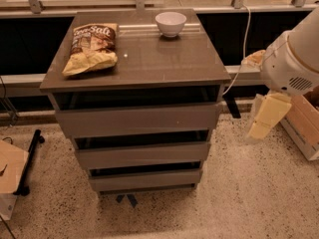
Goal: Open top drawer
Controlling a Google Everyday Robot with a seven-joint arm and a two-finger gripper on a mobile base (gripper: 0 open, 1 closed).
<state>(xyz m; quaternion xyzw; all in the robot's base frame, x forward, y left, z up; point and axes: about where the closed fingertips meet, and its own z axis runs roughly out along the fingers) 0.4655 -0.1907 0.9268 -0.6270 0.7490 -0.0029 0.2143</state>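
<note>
The top drawer (137, 119) is the widest grey-brown flat front, just under the glossy cabinet top (164, 59), with a dark gap above it. Two narrower-looking drawer fronts, the middle one (142, 155) and the lowest (145, 179), sit below it. My gripper (266, 116), pale yellow, hangs from the white arm (294, 59) to the right of the cabinet. It is level with the top drawer and apart from its right end, touching nothing.
A chip bag (92, 46) and a white bowl (170, 23) sit on the cabinet top. A white cable (242, 49) runs down at the right. A cardboard box (304, 126) stands at far right, flat cardboard (10, 166) and a black stand leg (31, 158) at left.
</note>
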